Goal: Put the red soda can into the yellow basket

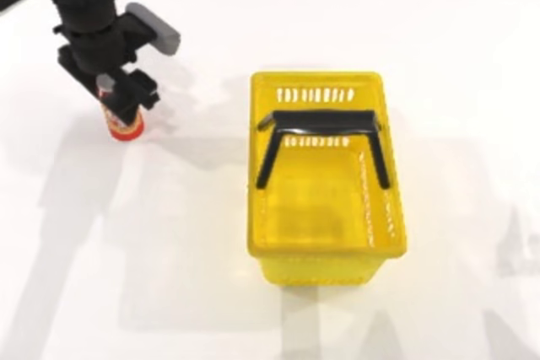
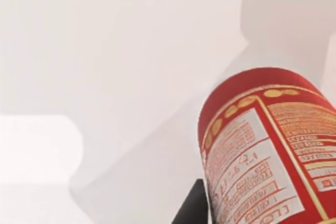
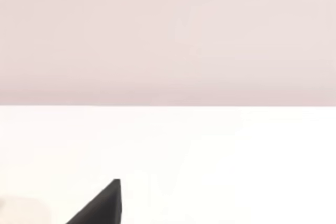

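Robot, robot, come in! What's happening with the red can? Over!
Left gripper down on the red soda can, top view's left. Yellow basket empty, its black handles raised across the opening. Right arm out of sight.

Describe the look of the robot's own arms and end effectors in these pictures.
The left arm is matte black and blocky, with a grey rounded block on its wrist and dark lettering on a white panel at the top view's corner. Its left end effector is black too. Of the right arm only a black wedge shows.

White table [image 1: 439, 31]: yellow basket [image 1: 396, 233], red soda can [image 1: 126, 129].
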Controlling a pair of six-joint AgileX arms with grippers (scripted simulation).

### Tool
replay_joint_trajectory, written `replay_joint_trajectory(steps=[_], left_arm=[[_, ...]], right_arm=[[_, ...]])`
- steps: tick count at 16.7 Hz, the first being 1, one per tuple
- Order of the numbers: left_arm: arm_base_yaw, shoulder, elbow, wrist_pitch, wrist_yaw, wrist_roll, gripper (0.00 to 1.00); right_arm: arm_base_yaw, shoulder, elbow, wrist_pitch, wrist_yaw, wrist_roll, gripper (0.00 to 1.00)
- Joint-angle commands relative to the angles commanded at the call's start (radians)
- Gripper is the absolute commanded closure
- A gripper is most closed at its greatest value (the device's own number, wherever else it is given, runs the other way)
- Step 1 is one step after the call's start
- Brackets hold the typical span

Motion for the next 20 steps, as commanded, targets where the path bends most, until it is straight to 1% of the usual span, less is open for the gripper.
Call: replay_joint_trajectory(steps=[3,4,13,14,15,17,18,20], left_arm=[[0.000,0.000,0.000,0.000,0.000,0.000,0.98],[0.000,0.000,0.000,0.000,0.000,0.000,1.00],[-0.002,-0.001,0.000,0.000,0.000,0.001,1.00],[-0.003,-0.003,-0.005,0.010,0.008,-0.002,1.00],[-0.005,-0.007,-0.013,0.031,0.024,-0.009,1.00],[-0.012,-0.018,-0.043,0.105,0.079,-0.032,1.00],[-0.017,-0.025,-0.064,0.157,0.117,-0.048,1.00],[-0.028,-0.044,-0.116,0.294,0.210,-0.089,1.00]], right_arm=[[0.000,0.000,0.000,0.000,0.000,0.000,0.00],[0.000,0.000,0.000,0.000,0.000,0.000,0.00],[0.000,0.000,0.000,0.000,0.000,0.000,0.00],[0.000,0.000,0.000,0.000,0.000,0.000,0.00],[0.000,0.000,0.000,0.000,0.000,0.000,0.00],[0.000,0.000,0.000,0.000,0.000,0.000,0.00],[0.000,0.000,0.000,0.000,0.000,0.000,0.00],[0.000,0.000,0.000,0.000,0.000,0.000,0.00]])
